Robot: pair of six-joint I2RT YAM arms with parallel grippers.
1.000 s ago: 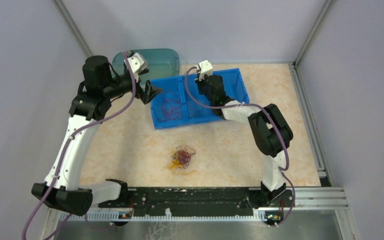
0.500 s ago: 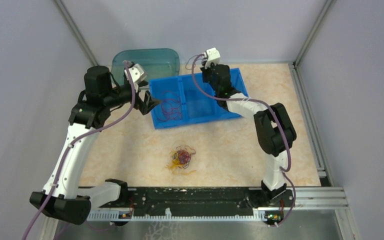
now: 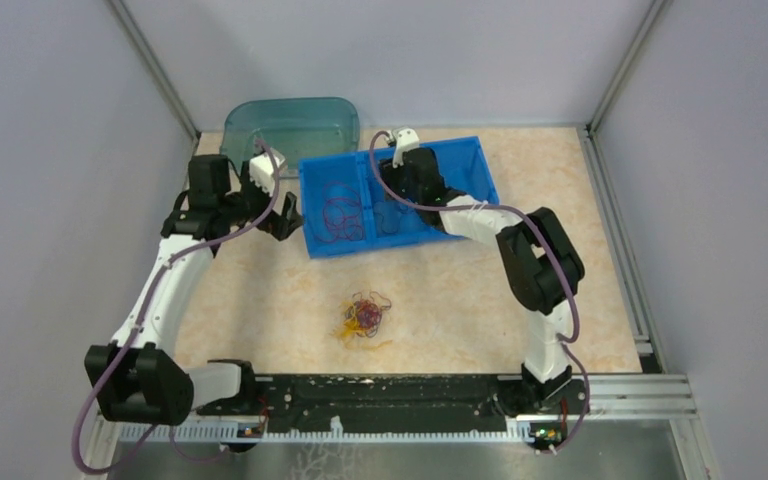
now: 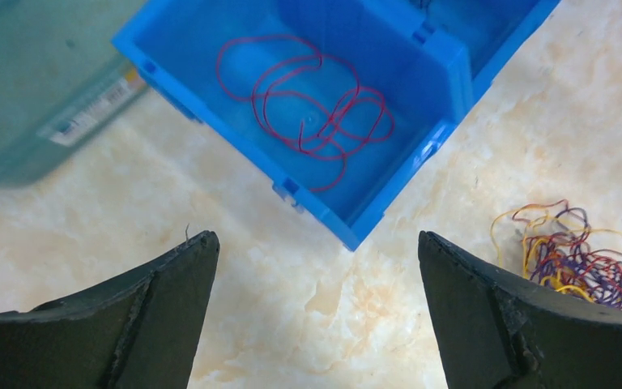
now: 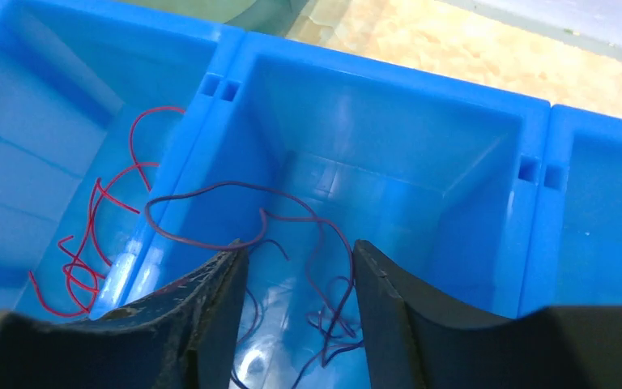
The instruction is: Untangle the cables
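Right gripper: low over the middle compartment of the blue bin, dropped from its raised spot at the far rim half a second ago. Jaws about half parted after being shut; nothing clamped.

Dark purple cable: loose, draped across the divider wall, trailing past the left fingertip and down to the compartment floor; cannot tell whether touching that finger. Not visible there half a second ago.

Red cable: alone in the left compartment, same place as before.

Left gripper: spread to the full, empty, above the table just off the bin's near-left corner. Lower and drawn back from its earlier spot by the teal container.

Tangled clump of red, purple and yellow cables: unmoved on the marbled table, well apart from both grippers, on the near side of the bin.
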